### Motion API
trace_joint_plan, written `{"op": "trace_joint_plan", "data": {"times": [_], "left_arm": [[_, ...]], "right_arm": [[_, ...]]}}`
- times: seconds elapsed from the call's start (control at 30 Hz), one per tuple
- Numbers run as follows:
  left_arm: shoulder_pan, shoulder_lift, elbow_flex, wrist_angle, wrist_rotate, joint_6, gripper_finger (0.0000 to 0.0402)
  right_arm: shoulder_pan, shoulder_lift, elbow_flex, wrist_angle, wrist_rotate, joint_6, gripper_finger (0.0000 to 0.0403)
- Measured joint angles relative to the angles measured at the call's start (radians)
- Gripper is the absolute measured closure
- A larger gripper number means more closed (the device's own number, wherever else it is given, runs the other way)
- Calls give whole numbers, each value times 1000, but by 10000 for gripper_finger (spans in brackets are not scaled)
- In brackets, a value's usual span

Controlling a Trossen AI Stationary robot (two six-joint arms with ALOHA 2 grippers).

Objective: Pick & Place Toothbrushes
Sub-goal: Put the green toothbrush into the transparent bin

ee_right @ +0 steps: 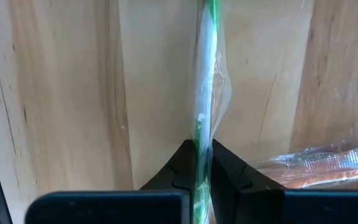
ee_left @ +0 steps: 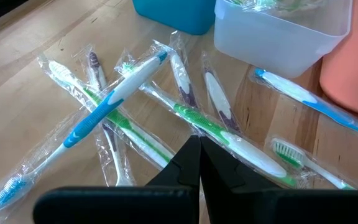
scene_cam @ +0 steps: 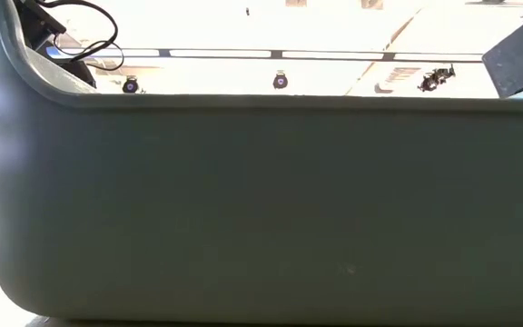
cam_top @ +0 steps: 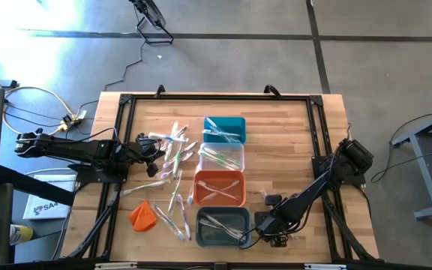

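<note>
Many wrapped toothbrushes [cam_top: 172,161] lie scattered on the wooden table, left of a column of four bins. My left gripper [cam_top: 156,150] is shut and hangs just above this pile, its fingertips [ee_left: 199,142] over a green-and-white brush [ee_left: 229,134]; I cannot tell that it touches. My right gripper [cam_top: 268,225] stands right of the grey bin [cam_top: 201,214], pointing down, shut on a green-and-white wrapped toothbrush [ee_right: 205,74]. Brushes also lie inside the bins. My right gripper pinches the wrapped toothbrush between its two fingers, at a spot on the shaft [ee_right: 202,134] that runs along the gap between them. The fingers come from above, pointing down. Whether the brush is lifted or lies on the table cannot be told.
The bins run from far to near: teal [cam_top: 235,120], clear [cam_top: 240,150], orange [cam_top: 201,180], grey. An orange lump [cam_top: 142,215] lies near the front left. Another wrapped brush [ee_right: 328,163] lies beside the right gripper. The grey bin's wall [scene_cam: 261,209] fills the low view.
</note>
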Motion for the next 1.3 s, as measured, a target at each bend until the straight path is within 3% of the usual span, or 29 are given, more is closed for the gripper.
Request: {"op": "trace_joint_plan", "data": {"times": [0.2,0.37,0.57,1.03,1.3], "left_arm": [[0,0,0,0,0,0,401],[0,0,0,0,0,0,401],[0,0,0,0,0,0,401],[0,0,0,0,0,0,401],[0,0,0,0,0,0,401]], "right_arm": [[0,-37,-1,-91,-2,-1,389],[-9,-110,-1,-224,47,-3,389],[-47,-209,-1,-267,112,20,389],[-202,-357,4,-276,372,21,389],[-315,-347,100,-237,539,-120,389]]}}
